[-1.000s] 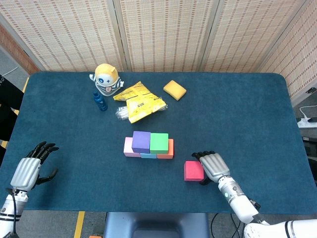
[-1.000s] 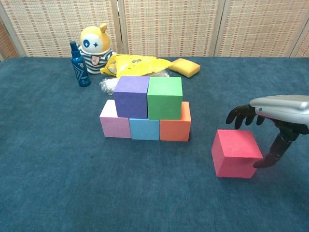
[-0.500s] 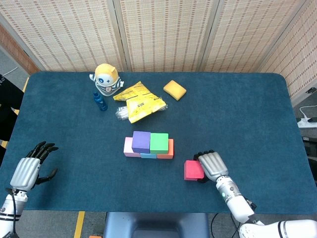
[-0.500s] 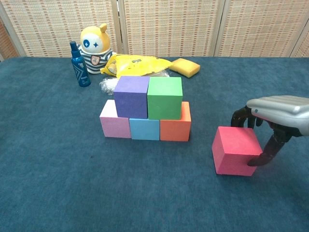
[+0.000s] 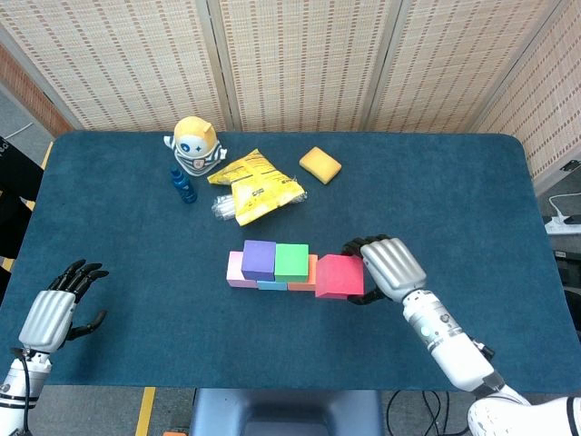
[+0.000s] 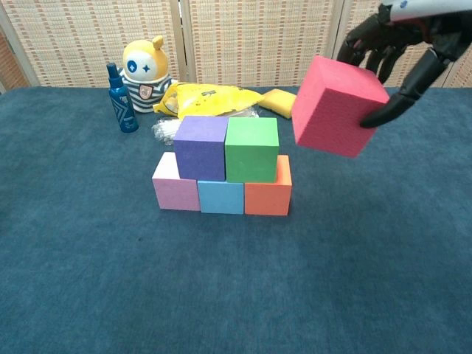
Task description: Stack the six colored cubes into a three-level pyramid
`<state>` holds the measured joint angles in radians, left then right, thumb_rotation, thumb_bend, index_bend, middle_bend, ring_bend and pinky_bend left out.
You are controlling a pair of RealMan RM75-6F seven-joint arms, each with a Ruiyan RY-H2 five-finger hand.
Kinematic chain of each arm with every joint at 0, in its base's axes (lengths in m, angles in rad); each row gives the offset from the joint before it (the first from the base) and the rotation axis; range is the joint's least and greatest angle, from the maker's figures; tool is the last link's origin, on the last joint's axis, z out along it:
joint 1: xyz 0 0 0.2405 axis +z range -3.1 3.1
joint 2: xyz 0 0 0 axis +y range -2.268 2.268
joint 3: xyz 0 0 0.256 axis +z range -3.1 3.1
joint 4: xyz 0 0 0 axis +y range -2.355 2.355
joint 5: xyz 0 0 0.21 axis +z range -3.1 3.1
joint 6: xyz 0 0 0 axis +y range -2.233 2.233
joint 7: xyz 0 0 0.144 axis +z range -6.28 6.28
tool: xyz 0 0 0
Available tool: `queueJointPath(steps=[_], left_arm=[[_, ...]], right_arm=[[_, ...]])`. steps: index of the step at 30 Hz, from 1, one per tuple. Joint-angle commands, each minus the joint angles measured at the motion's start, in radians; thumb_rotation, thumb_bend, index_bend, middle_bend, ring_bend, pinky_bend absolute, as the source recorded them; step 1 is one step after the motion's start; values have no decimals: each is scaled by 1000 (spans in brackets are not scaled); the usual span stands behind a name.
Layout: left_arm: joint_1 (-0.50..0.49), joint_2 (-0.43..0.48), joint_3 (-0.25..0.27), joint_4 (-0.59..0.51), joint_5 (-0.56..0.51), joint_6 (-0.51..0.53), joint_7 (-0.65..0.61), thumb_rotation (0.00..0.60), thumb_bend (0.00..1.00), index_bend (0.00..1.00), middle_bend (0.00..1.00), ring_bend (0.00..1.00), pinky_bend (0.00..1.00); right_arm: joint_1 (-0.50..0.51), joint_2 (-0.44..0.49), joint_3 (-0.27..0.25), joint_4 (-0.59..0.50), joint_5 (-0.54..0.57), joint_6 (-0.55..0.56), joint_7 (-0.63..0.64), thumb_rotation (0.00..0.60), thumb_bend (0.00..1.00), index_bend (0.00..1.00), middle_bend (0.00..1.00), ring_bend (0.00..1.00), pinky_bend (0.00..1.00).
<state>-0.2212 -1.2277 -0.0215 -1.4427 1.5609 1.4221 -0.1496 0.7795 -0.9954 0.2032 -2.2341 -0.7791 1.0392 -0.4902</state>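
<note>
On the blue-carpeted bench [image 5: 436, 200], five cubes sit in two levels: a pink cube [image 6: 175, 189], a light blue cube [image 6: 220, 197] and an orange cube [image 6: 268, 195] side by side in the bottom row, with a purple cube [image 6: 200, 147] and a green cube [image 6: 251, 149] resting on top of them, touching each other. To the right of this stack, the right robot hand [image 6: 394, 44] grips the red cube [image 6: 335, 106] between its dark fingers and thumb, holding it tilted in the air, higher than the green cube and apart from it. Near the front left edge of the bench, the left robot hand [image 5: 59, 309] holds nothing, its fingers spread apart. Toward the back of the bench stand a yellow round-headed toy figure [image 5: 196, 144] and, just beside it, a small blue bottle [image 5: 183, 186]. A yellow snack bag [image 5: 255, 186] lies near them, and a yellow sponge [image 5: 320, 164] lies to the right of the bag.
</note>
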Motion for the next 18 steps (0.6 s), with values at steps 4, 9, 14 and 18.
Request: queueJointPath(steps=[4, 9, 14, 18], left_arm=[[3, 3, 2, -10, 2, 4, 9, 600, 326, 227, 155, 74, 249], [7, 6, 6, -16, 8, 8, 9, 600, 326, 227, 155, 74, 248], [12, 4, 10, -10, 9, 10, 1, 600, 325, 227, 155, 74, 248], [16, 2, 16, 0, 10, 9, -9, 600, 325, 227, 154, 74, 248]], right_arm=[[256, 9, 94, 18, 321, -79, -71, 600, 301, 566, 452, 443, 420], [431, -58, 118, 80, 561, -31, -166, 600, 302, 561, 451, 443, 420], [549, -130, 123, 147, 729, 22, -234, 600, 302, 559, 451, 443, 420], [605, -178, 122, 192, 812, 50, -270, 600, 302, 557, 451, 443, 420]])
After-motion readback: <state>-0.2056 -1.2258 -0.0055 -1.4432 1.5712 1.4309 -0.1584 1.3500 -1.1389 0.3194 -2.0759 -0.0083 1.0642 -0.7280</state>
